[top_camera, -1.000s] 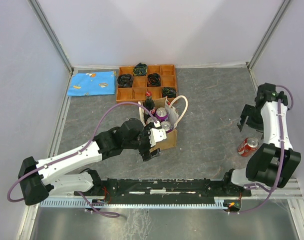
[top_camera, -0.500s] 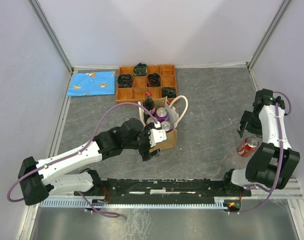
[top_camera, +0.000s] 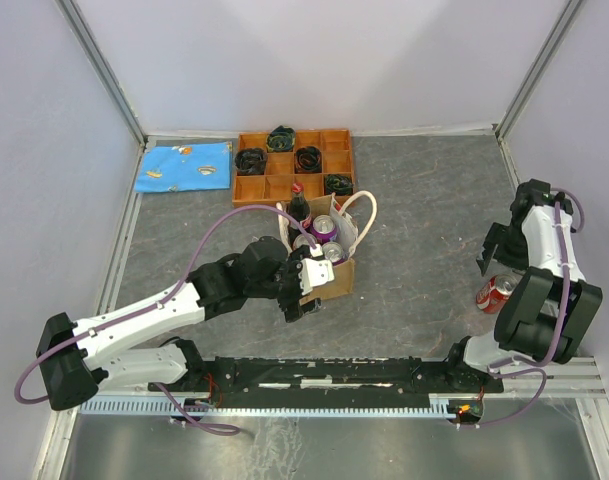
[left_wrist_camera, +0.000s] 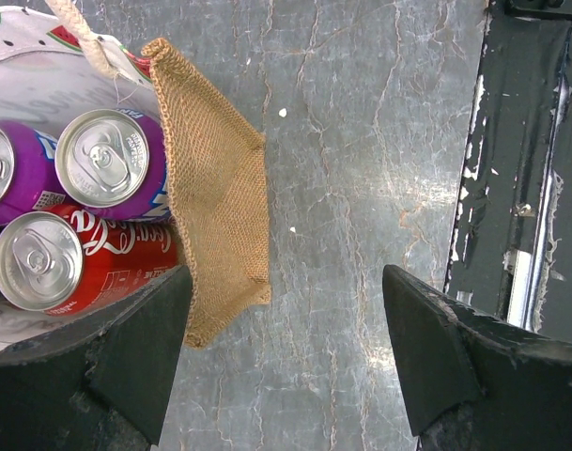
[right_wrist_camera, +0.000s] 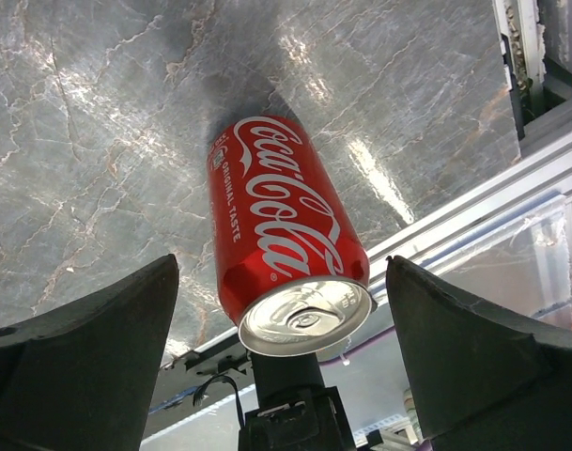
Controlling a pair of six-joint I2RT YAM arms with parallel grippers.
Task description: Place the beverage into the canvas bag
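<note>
Compared with a second earlier, the right gripper (top_camera: 496, 262) at the right edge of the top view had dropped lower in the frame, closer to the red cola can (top_camera: 497, 292). The left arm, the bag and the can had not shifted.

In the right wrist view, the right gripper (right_wrist_camera: 281, 272) had its fingers spread wide, one at the lower left of the frame and one at the lower right. The red cola can (right_wrist_camera: 286, 244) stood upright between them on the grey table (right_wrist_camera: 98, 113), its silver top toward the camera. Neither finger touched it, and the gripper held nothing.

In the left wrist view, the left gripper (left_wrist_camera: 286, 282) was also spread wide and held nothing. Its finger at the lower left sat just beside the tan wall of the canvas bag (left_wrist_camera: 220, 188); we could not tell whether they touched.

Near the middle of the top view, the left gripper (top_camera: 309, 285) sat at the lower left corner of the upright canvas bag (top_camera: 336, 277). Inside the bag stood two purple cans (left_wrist_camera: 102, 160), another red can (left_wrist_camera: 41, 258) and a dark bottle (top_camera: 298, 208).

Farther back, a wooden tray (top_camera: 249, 190) sat beyond the bag, with a blue cloth (top_camera: 184, 165) to its left.
</note>
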